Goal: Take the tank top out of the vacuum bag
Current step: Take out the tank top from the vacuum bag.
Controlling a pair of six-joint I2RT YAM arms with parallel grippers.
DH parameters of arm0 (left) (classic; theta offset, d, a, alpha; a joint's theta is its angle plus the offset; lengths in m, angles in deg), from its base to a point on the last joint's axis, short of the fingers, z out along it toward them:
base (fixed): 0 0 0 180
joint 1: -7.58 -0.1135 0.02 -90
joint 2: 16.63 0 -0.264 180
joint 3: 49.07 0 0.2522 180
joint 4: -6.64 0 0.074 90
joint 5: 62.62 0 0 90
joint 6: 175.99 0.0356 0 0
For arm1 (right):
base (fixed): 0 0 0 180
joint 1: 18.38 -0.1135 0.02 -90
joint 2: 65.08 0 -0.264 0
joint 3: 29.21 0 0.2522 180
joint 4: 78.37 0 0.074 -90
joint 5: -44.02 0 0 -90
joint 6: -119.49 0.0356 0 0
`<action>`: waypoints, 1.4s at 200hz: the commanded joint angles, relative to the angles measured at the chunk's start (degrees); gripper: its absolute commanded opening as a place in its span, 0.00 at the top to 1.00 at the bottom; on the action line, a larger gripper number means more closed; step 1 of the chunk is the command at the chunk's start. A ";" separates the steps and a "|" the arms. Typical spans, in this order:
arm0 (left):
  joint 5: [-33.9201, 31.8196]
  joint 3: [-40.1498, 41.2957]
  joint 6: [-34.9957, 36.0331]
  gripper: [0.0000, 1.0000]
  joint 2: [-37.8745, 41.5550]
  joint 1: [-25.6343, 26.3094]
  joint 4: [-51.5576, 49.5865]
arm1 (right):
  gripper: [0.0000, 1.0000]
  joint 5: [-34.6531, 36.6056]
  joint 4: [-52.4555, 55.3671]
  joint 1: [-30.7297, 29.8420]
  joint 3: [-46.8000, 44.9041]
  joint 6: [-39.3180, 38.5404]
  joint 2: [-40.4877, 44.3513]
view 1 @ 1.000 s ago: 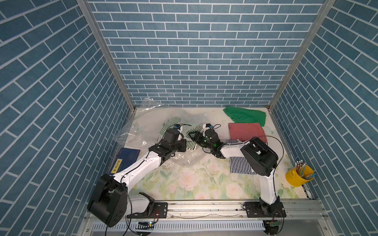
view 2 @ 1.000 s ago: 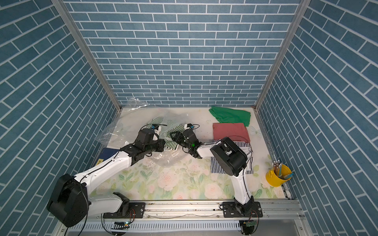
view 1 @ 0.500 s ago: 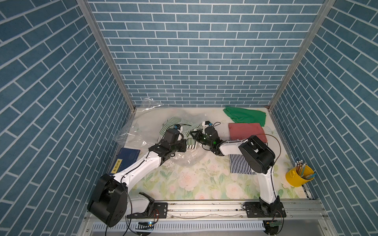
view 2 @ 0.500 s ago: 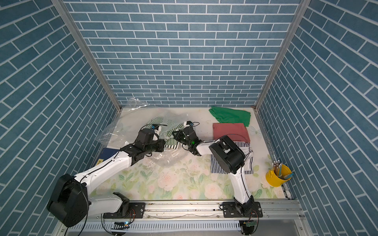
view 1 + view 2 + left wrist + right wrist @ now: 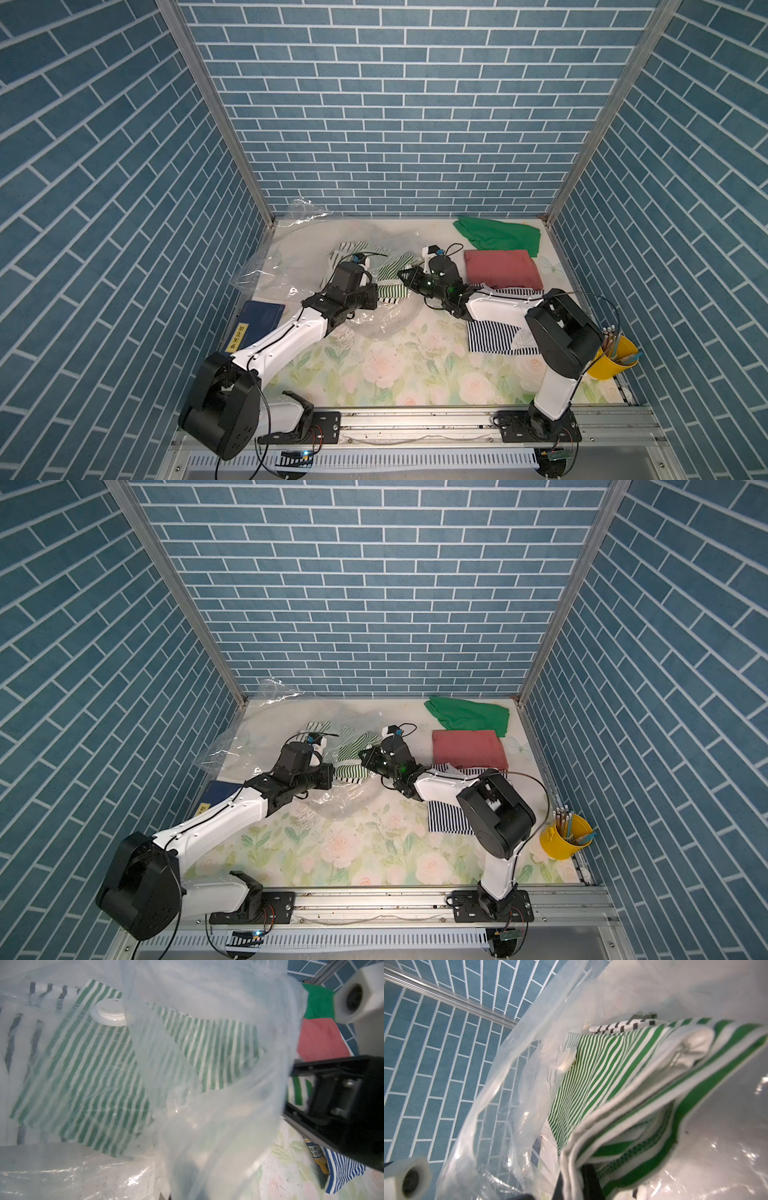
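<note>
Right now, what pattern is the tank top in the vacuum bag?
Green and white stripes on the tank top, clearest in the right wrist view.

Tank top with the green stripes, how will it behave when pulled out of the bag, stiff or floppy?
Probably floppy: the green-striped tank top sags in soft folded layers where the right gripper pinches its hem. It looks thin, so likely light. It may drag rather than slide freely, since the crinkly vacuum bag lies close around it.

The yellow label [image 5: 236, 337] on the blue book [image 5: 262, 316] carries dark characters, perhaps Chinese, too small to read.
</note>
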State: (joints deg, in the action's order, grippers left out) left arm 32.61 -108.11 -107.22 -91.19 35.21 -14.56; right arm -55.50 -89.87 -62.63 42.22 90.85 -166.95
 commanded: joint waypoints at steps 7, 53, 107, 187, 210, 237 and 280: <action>-0.91 1.06 -0.38 1.00 -1.10 -1.02 1.60 | 1.00 -2.44 10.33 0.31 -0.81 -2.88 4.32; -0.91 1.06 -0.12 1.00 -2.45 -1.88 2.37 | 1.00 -3.34 32.36 1.08 1.41 -8.74 8.71; -0.21 2.90 -0.86 1.00 -2.49 -4.71 3.65 | 1.00 0.39 51.45 6.71 0.82 -15.98 15.66; 7.78 1.65 -6.79 1.00 -9.24 -16.06 7.68 | 1.00 2.35 57.17 20.19 7.26 -24.96 14.94; 8.06 0.16 -8.41 1.00 -11.12 -18.11 8.34 | 1.00 1.99 55.51 20.77 12.99 -25.29 9.14; 6.48 -1.53 -9.43 1.00 -12.80 -19.35 9.31 | 1.00 2.13 57.65 21.11 23.04 -27.77 1.45; 4.97 -5.63 -10.90 1.00 -17.37 -21.78 10.69 | 1.00 0.65 61.89 25.86 36.27 -32.71 -6.83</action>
State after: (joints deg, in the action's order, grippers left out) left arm 40.22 -110.82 -116.73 -106.19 15.28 -5.88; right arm -54.60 -31.07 -40.31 73.17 62.76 -171.78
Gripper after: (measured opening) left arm 0.055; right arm 0.067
